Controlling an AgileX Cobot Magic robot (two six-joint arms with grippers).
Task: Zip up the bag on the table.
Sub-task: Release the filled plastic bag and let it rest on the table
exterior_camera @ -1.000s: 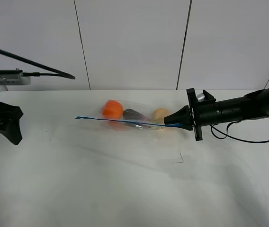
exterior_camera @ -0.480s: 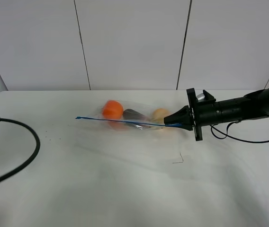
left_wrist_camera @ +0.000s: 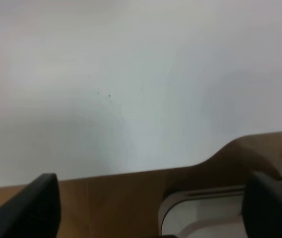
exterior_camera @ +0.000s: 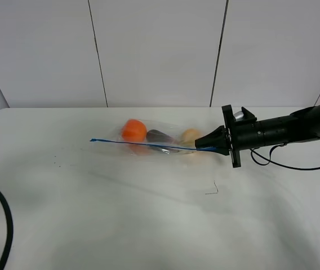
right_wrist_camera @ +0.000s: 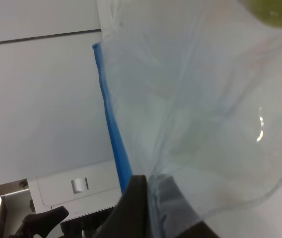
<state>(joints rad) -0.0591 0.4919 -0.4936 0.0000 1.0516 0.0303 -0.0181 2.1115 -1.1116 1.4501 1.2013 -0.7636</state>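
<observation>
The clear bag (exterior_camera: 154, 140) lies on the white table (exterior_camera: 149, 225), with orange, dark purple and yellowish fruit showing through it. Its thin blue zipper strip (exterior_camera: 143, 144) runs along the near edge. My right gripper (exterior_camera: 214, 147) is shut on the right end of that strip. In the right wrist view the blue strip (right_wrist_camera: 112, 129) and the clear plastic run out from between the dark fingers (right_wrist_camera: 135, 206). My left gripper (left_wrist_camera: 156, 210) is out of the exterior view. Its own camera shows two black fingertips (left_wrist_camera: 39, 208) wide apart, open and empty, over the table's edge (left_wrist_camera: 131, 99).
A black cable (exterior_camera: 5, 225) curves over the table's lower left corner. A small dark bent mark (exterior_camera: 212, 189) lies in front of the bag. A white panelled wall stands behind. The left wrist view shows wooden floor (left_wrist_camera: 121, 198) and a white base (left_wrist_camera: 200, 213) beyond the table edge.
The left arm has pulled back out of the exterior view to the left, leaving only its cable in sight. The right gripper and the bag have not moved.
</observation>
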